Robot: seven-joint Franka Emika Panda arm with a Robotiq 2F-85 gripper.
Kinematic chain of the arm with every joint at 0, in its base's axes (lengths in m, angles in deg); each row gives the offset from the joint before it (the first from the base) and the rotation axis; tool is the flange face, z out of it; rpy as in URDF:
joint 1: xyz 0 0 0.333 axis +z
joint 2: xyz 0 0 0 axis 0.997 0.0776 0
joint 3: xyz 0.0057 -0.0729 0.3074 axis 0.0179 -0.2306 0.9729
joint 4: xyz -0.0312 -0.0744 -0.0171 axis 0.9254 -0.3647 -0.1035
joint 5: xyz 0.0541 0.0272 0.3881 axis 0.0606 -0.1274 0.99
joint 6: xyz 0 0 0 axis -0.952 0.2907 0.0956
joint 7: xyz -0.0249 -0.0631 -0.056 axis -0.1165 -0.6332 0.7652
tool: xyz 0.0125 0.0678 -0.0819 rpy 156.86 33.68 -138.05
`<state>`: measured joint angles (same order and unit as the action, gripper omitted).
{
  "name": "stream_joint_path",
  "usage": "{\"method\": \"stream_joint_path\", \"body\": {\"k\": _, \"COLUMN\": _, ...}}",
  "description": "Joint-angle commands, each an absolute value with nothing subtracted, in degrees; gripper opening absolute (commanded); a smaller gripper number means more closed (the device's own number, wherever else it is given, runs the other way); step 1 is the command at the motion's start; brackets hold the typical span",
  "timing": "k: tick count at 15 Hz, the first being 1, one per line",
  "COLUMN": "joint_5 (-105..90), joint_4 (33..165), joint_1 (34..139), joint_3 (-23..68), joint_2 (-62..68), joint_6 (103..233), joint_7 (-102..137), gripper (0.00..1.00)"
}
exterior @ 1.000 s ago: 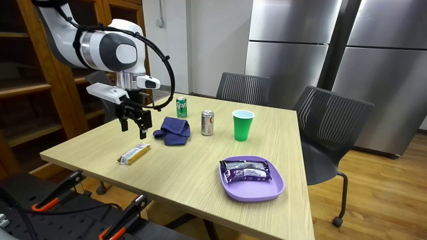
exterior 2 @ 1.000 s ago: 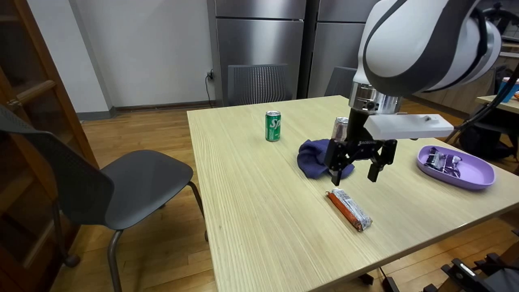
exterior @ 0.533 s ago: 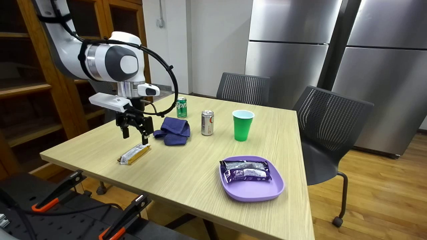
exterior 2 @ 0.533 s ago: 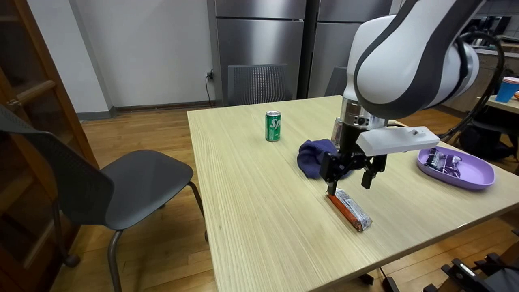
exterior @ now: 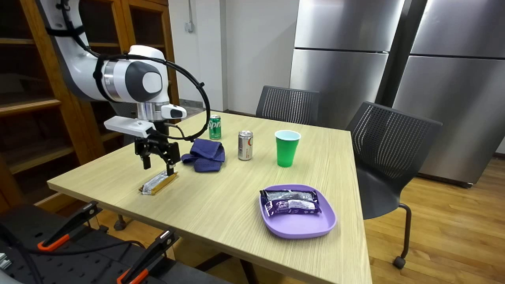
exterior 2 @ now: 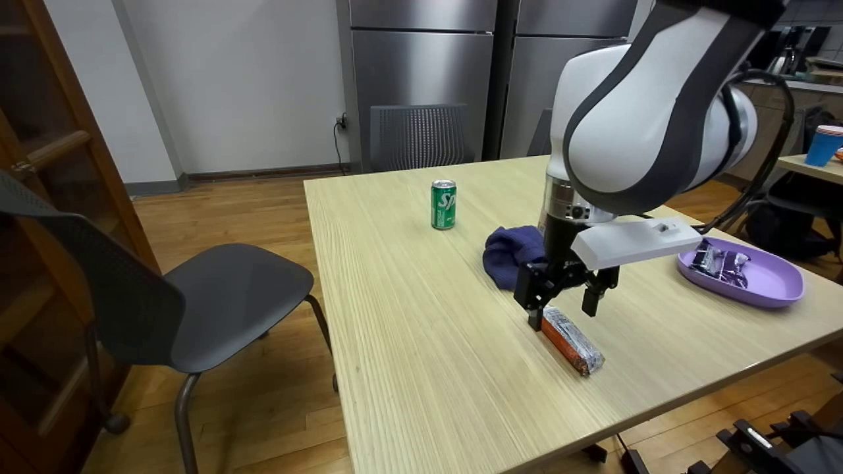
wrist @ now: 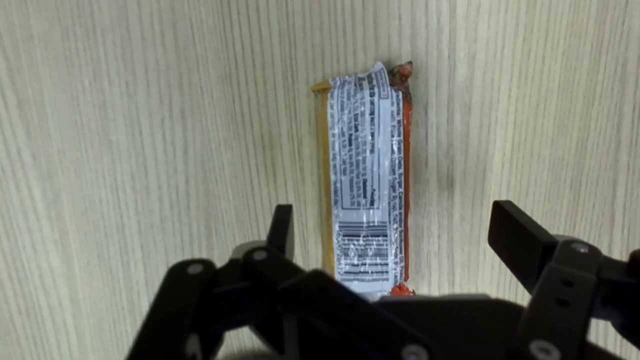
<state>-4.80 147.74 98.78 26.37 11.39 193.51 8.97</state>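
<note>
In the wrist view gripper (wrist: 391, 220) stands spread over wrapped bar (wrist: 362, 160), slim gap at nine o'clock, broader at three, bar's six-o'clock tip partly hidden.

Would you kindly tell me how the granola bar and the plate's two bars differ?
The granola bar has yellow and orange sides; the two bars show purple and silver. The granola bar lies directly on the tabletop; the two bars lie together on the plate. All are long and wrapped.
</note>
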Motion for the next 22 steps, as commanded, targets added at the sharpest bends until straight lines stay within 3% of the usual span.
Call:
{"method": "stream_joint_path", "body": {"k": 1, "joint_5": -6.67, "joint_4": 146.36, "joint_1": 100.71, "joint_3": 25.14, "joint_2": 12.66, "joint_6": 192.99, "joint_7": 6.4, "gripper": 1.0}}
{"method": "stream_joint_path", "body": {"k": 16, "joint_5": -6.02, "joint_4": 143.47, "joint_1": 101.49, "joint_3": 24.36, "joint_2": 16.42, "joint_6": 192.42, "joint_7": 6.6, "gripper": 1.0}}
{"method": "stream_joint_path", "body": {"k": 17, "joint_5": -5.8, "joint_4": 143.09, "joint_1": 101.15, "joint_3": 24.51, "joint_2": 16.78, "joint_6": 192.49, "joint_7": 6.86, "gripper": 0.75}}
{"method": "stream_joint_path", "body": {"k": 19, "joint_5": -5.75, "joint_4": 142.94, "joint_1": 101.08, "joint_3": 24.47, "joint_2": 16.9, "joint_6": 192.61, "joint_7": 6.96, "gripper": 0.68}}
{"method": "stream_joint_path", "body": {"k": 22, "joint_5": -5.79, "joint_4": 142.81, "joint_1": 101.14, "joint_3": 24.26, "joint_2": 16.97, "joint_6": 192.7, "joint_7": 6.96, "gripper": 0.42}}
